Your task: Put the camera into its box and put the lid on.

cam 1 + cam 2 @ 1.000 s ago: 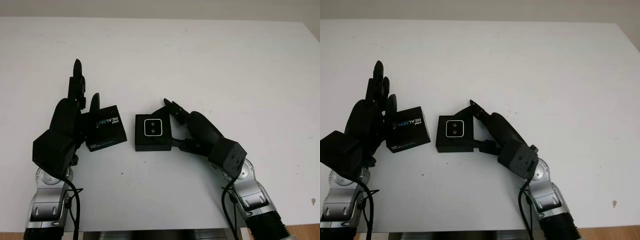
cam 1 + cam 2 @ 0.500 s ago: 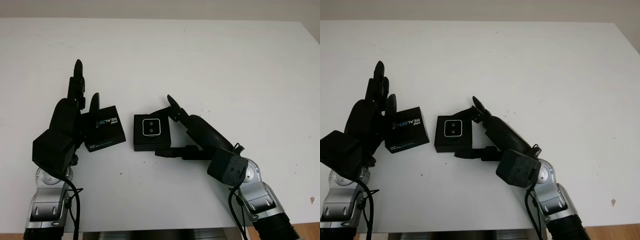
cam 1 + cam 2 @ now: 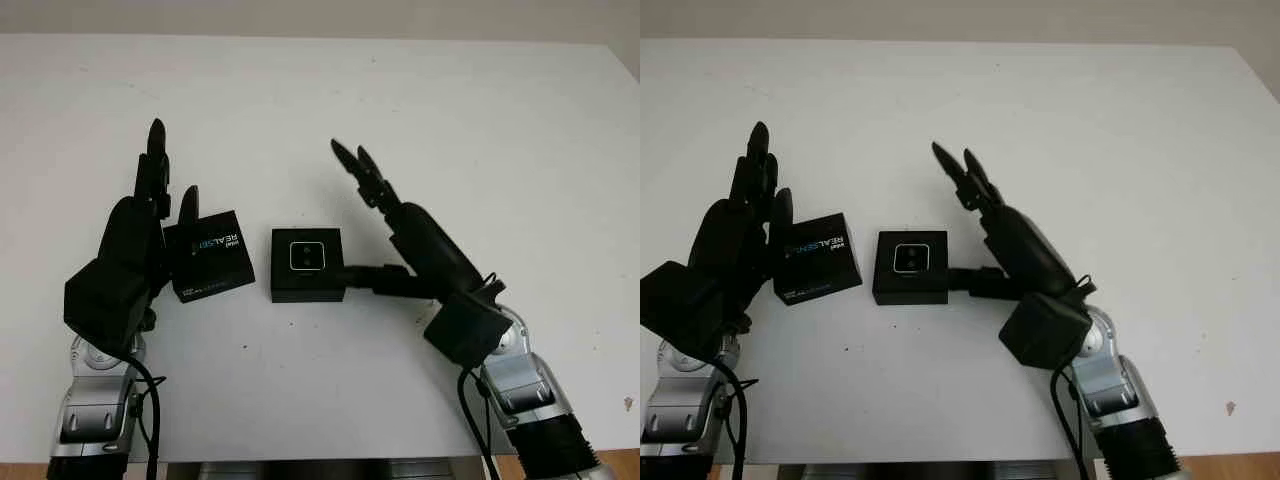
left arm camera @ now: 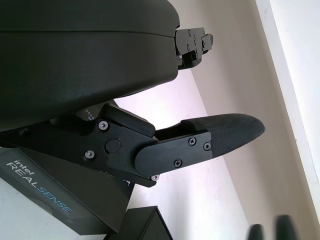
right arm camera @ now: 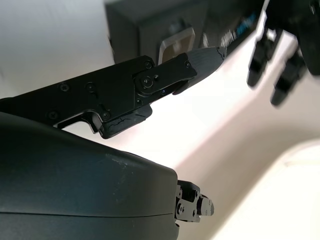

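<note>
A black box (image 3: pixel 307 264) sits mid-table with the camera (image 3: pixel 306 256) inside it, its silver-framed square face up. The lid (image 3: pixel 210 256), black and marked "intel REALSENSE", lies just left of the box. My left hand (image 3: pixel 172 165) stands open on the lid's left side, its thumb (image 4: pixel 200 140) over the lid's far left corner. To the right of the box my right hand (image 3: pixel 348 215) is open, long fingers raised and pointing away over the table. Its thumb (image 5: pixel 165 75) reaches level toward the box's right side; whether they touch I cannot tell.
The white table (image 3: pixel 480 130) stretches wide behind and to the right of both hands. Its front edge (image 3: pixel 300 462) runs close behind the wrists.
My right hand has come off the box: its fingers lifted from the box's far side and swung up, thumb now stretched at the right side. The left hand and lid stayed put.
</note>
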Controlling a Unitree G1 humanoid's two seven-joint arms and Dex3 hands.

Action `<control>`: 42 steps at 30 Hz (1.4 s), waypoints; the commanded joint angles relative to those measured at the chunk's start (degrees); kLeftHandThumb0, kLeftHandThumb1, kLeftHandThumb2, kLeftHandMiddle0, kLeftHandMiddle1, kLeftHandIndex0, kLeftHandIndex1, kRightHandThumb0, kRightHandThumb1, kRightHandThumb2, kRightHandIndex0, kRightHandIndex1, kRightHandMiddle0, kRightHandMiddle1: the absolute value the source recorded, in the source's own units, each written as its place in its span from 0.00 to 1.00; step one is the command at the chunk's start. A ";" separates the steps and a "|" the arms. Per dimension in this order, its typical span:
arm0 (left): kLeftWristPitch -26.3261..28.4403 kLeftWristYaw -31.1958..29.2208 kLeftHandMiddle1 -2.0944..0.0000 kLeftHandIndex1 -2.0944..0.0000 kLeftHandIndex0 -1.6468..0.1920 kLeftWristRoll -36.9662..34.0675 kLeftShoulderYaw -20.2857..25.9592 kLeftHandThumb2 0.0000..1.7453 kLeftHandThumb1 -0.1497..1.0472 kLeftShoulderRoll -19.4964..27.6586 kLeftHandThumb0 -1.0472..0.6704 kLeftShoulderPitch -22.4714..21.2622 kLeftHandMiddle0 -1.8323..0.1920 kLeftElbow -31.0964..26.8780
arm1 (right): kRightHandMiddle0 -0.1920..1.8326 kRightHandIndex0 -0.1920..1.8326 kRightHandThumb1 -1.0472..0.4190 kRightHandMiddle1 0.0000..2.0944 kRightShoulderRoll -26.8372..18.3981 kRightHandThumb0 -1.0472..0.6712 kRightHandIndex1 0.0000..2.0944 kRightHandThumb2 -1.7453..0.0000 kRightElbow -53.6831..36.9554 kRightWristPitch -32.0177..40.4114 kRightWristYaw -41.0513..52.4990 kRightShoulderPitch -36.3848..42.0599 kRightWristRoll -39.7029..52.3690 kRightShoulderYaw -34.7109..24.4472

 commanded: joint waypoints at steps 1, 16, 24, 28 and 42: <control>-0.32 0.12 0.97 0.97 0.97 -0.14 0.22 0.40 1.00 0.15 0.15 0.60 0.97 -0.76 | 0.00 0.00 0.08 0.00 0.30 0.21 0.00 0.98 -1.46 0.35 -0.56 -0.77 0.24 -1.00; -1.48 -14.67 1.00 1.00 1.00 10.60 -1.17 0.11 1.00 23.29 0.03 -4.33 1.00 0.83 | 0.03 0.01 0.06 0.02 -0.02 0.16 0.01 0.96 -2.52 4.67 -0.09 -1.18 3.34 -4.67; -9.04 -21.77 1.00 1.00 1.00 19.41 -8.72 0.05 0.98 32.44 0.01 -12.37 1.00 8.70 | 0.00 0.00 0.06 0.00 -1.49 0.13 0.00 0.97 -1.75 11.72 8.60 -4.84 17.84 -10.33; -10.24 -23.46 1.00 1.00 1.00 21.31 -11.33 0.03 0.95 32.81 0.01 -14.93 1.00 11.46 | 0.00 0.00 0.05 0.00 -3.09 0.14 0.00 0.97 -0.22 13.19 9.87 -7.62 21.51 -13.86; -7.45 -21.56 1.00 1.00 1.00 28.80 -17.35 0.03 0.97 29.96 0.02 -15.63 1.00 13.74 | 0.01 0.00 0.03 0.01 -6.19 0.13 0.00 0.97 -1.13 18.47 7.82 -10.13 27.80 -22.62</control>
